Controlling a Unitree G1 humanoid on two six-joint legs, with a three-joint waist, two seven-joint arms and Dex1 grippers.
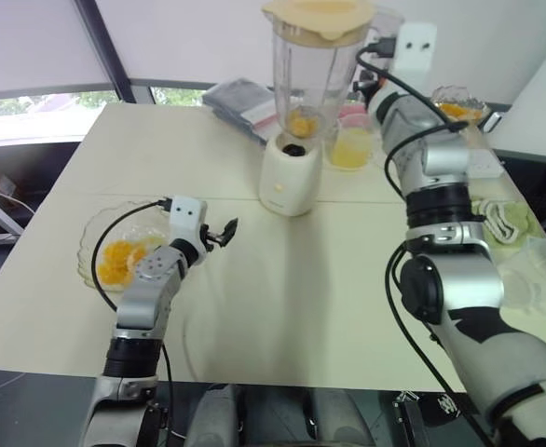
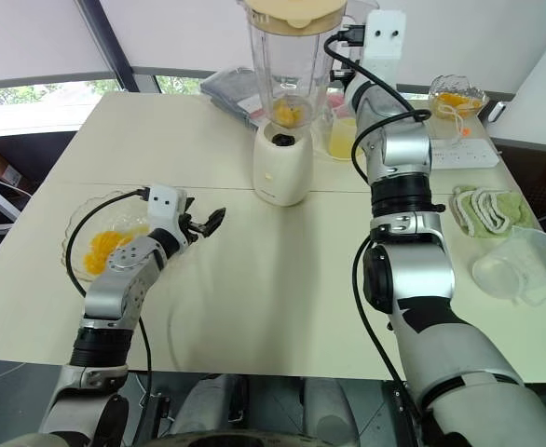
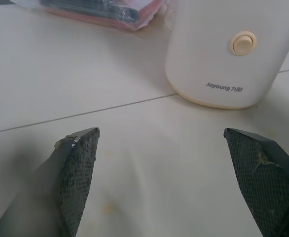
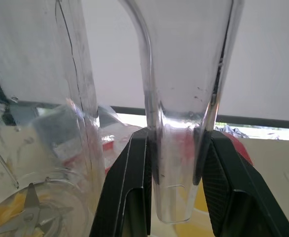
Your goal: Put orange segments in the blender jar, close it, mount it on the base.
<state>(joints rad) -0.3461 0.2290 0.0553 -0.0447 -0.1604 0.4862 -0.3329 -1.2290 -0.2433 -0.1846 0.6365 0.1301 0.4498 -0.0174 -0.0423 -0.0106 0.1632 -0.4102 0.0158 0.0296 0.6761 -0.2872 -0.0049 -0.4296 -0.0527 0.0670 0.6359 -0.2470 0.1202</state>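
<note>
Apparently seating blender jar [image 1: 306,79] on base [image 1: 287,177] with right tool [image 4: 179,138] clamping handle [image 4: 181,89], left tool [image 3: 160,132] splayed empty; releasing next.

The blender jar [image 1: 306,79] is clear glossy plastic, its base [image 3: 228,54] smooth glossy cream plastic. The table [image 1: 301,298] is matt, and the black fingers [image 3: 78,170] are rough-textured.

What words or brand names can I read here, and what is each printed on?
"Joyoung 九阳": grey print on the cream plastic blender base, under its round button.
On the flat grey and pink packets, any print is too blurred to read.
No lettering seen on the clear plastic blender jar, held by the right gripper.
</note>
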